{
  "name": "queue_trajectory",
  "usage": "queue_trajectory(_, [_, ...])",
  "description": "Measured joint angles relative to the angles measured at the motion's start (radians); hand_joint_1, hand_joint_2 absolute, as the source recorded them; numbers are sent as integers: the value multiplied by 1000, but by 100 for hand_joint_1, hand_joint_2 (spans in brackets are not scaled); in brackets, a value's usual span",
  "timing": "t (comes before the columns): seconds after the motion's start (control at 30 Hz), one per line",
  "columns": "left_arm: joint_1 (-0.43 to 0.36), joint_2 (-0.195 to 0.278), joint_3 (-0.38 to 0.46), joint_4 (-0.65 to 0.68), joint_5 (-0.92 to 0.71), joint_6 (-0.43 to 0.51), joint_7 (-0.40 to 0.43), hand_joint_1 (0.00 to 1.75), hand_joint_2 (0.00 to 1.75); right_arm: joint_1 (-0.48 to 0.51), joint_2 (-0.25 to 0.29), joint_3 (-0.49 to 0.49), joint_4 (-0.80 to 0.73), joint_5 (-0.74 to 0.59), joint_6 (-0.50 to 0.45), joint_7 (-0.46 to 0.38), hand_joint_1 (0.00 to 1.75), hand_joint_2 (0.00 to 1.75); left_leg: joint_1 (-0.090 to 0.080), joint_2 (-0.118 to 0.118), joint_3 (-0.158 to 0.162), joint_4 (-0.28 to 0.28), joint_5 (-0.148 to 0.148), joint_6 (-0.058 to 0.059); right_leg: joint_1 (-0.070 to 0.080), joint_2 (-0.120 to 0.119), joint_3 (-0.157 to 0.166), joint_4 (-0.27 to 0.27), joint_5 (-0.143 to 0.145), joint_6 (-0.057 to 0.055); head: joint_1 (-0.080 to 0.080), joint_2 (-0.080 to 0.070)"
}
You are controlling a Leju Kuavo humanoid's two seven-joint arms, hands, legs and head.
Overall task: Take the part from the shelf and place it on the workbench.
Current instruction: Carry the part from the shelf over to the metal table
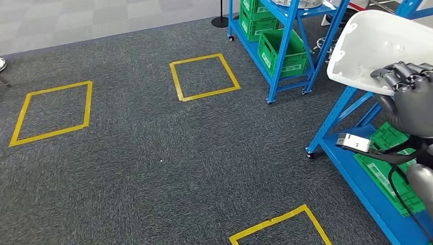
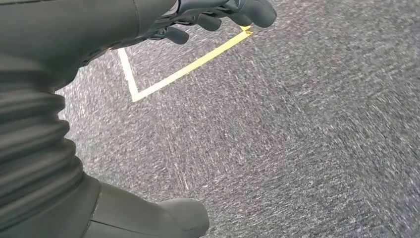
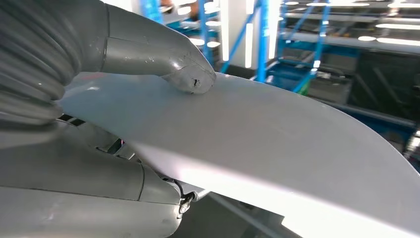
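Note:
A large white curved plastic part (image 1: 375,43) is held up at the right of the head view by my right hand (image 1: 408,84), whose dark fingers wrap over its lower edge. In the right wrist view the grey thumb (image 3: 190,74) presses on the part's smooth white surface (image 3: 257,134), with the other fingers beneath it. My left hand (image 2: 218,15) hangs over the grey carpet, its fingers curled in and holding nothing.
A blue shelf rack (image 1: 286,48) with green crates (image 1: 281,53) stands at the back. A second blue rack (image 1: 357,168) with a green crate is close on the right. Yellow tape squares (image 1: 204,76) mark the grey carpet.

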Motion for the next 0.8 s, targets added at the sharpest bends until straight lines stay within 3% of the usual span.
queue_trajectory(0.03, [0, 0, 0, 0, 0, 0, -2, 0, 175, 0, 0, 1, 1, -6, 0, -2, 175, 175, 1, 3, -18, 42, -12, -1, 1, -14, 0, 0, -1, -1, 0, 0])
queue_trajectory(0.07, [1, 1, 0, 0, 0, 0, -3, 0, 175, -1, -1, 1, 2, -10, -1, -3, 175, 175, 1, 4, -19, 47, -5, -1, 2, -28, 0, 0, -1, -1, 0, 0])
queue_trajectory(0.13, [2, 3, 0, 0, 0, 0, -3, 0, 175, -3, -2, 1, 2, -13, -1, -4, 175, 175, 0, 23, 42, -58, 50, 4, 3, -54, 4, 1, -4, 1, 0, 0])
queue_trajectory(0.2, [0, 5, 0, 0, 0, 0, -4, 0, 175, -6, -5, 1, 3, -15, -2, -4, 175, 175, -7, 70, 116, -190, 91, 15, 7, -77, 9, 2, -9, 9, 0, 0])
queue_trajectory(0.23, [-1, 5, 0, 0, 0, 0, -4, 0, 175, -7, -7, 1, 3, -17, -2, -4, 175, 175, -11, 85, 135, -225, 98, 20, 9, -88, 11, 2, -12, 15, 1, 0])
queue_trajectory(0.27, [-2, 6, 0, 0, -1, 0, -4, 0, 175, -7, -9, 2, 3, -19, -2, -4, 175, 175, -15, 86, 138, -236, 98, 26, 10, -99, 14, 1, -13, 21, 1, 0])
queue_trajectory(0.33, [0, 6, 0, 0, -1, 0, -3, 0, 175, -8, -10, 6, 3, -23, -4, -3, 175, 175, -14, 59, 138, -243, 105, 37, 6, -112, 20, -1, -16, 33, 2, 0])
queue_trajectory(0.4, [-1, 7, 0, 0, -1, -1, -4, 0, 175, -9, -10, 11, 6, -21, -13, -1, 175, 175, -8, 33, 145, -255, 113, 48, 1, -65, 9, 32, -41, 43, 3, 0])
queue_trajectory(0.47, [-5, 8, 0, -1, 1, -2, -7, 0, 175, -7, -10, 14, 13, -15, -23, 2, 175, 175, -3, 7, 148, -259, 117, 54, -2, 3, -43, 140, -96, 48, 7, 0])
queue_trajectory(0.53, [-6, 8, 0, -1, 1, -3, -9, 0, 175, 0, -8, 18, 20, -8, -29, 6, 175, 175, -4, -23, 147, -256, 118, 56, -3, 25, -105, 252, -130, 51, 9, 0])
queue_trajectory(0.57, [-5, 8, 0, -1, 1, -3, -9, 0, 175, 3, -8, 20, 22, -6, -31, 8, 175, 175, -4, -39, 146, -253, 117, 56, -3, 26, -117, 265, -121, 51, 9, 0])
queue_trajectory(0.6, [-3, 8, 0, 0, 2, -3, -9, 0, 175, 5, -8, 21, 24, -4, -33, 10, 175, 175, -3, -55, 145, -249, 117, 55, -3, 28, -111, 239, -94, 51, 10, 0])
queue_trajectory(0.63, [-2, 8, 0, 0, 2, -3, -10, 0, 175, 6, -8, 22, 25, -4, -35, 11, 175, 175, -2, -70, 145, -245, 115, 53, -5, 38, -85, 178, -55, 50, 10, 0])
queue_trajectory(0.7, [-3, 8, 0, 0, 4, -4, -12, 0, 175, 9, -8, 22, 25, -4, -38, 13, 175, 175, -1, -100, 141, -236, 112, 44, -9, 79, -29, 55, -8, 49, 10, 0])
queue_trajectory(0.77, [-2, 9, 0, 0, 11, -10, -13, 0, 175, 17, -9, 18, 24, -3, -37, 13, 175, 175, 1, -125, 133, -235, 115, 30, -7, 98, -10, 10, -4, 44, 11, 0])
queue_trajectory(0.8, [0, 8, 0, 0, 15, -14, -15, 0, 175, 22, -10, 15, 23, -4, -34, 11, 175, 175, 3, -137, 128, -237, 118, 23, -4, 87, -9, 8, -2, 38, 12, 0])
